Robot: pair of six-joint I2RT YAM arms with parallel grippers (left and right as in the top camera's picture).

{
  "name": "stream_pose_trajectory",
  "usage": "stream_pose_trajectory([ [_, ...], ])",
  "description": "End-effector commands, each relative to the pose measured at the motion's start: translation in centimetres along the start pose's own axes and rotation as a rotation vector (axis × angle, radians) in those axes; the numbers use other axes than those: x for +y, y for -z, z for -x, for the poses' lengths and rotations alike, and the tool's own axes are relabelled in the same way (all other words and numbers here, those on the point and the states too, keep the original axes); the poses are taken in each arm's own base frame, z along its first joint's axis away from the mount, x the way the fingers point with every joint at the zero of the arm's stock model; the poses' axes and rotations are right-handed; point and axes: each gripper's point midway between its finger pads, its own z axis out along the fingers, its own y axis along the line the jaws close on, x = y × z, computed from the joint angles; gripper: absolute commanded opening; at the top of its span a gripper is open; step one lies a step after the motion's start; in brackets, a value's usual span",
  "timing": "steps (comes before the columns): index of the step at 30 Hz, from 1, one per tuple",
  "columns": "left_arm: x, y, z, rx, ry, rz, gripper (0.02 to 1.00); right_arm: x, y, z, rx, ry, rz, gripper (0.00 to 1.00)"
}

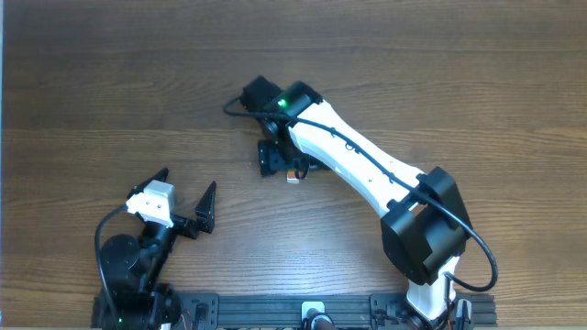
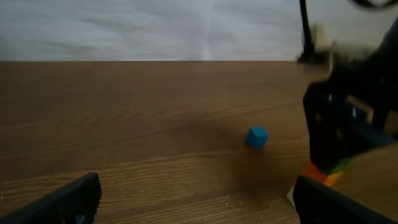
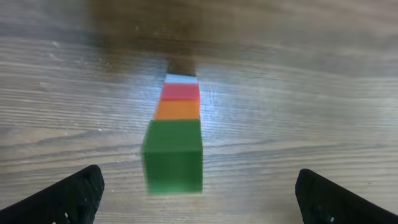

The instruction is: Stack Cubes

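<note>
Near the middle of the table: stack of cubes, four high, one atop another. Straight above it, right gripper. Apart from the stack, farther out from the left gripper, lone cube. Left gripper down by the near-left corner.

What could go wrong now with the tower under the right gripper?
1. The right gripper stands open over the stack; leaving sideways could clip the green cube on top.
2. The blue cube lies apart, unstacked; setting it on so tall and narrow a stack may topple it.
</note>
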Motion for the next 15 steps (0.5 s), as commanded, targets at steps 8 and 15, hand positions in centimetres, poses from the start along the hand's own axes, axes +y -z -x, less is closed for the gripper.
stream_pose_trajectory([
  [8,0.0,0.0,-0.2,0.000,0.010,0.003,1.000,0.2,7.3,6.7,-0.236,0.010,0.087,0.991],
  [15,0.0,0.0,-0.2,0.000,0.010,0.003,1.000,0.0,3.7,10.2,-0.183,0.016,0.046,0.991],
])
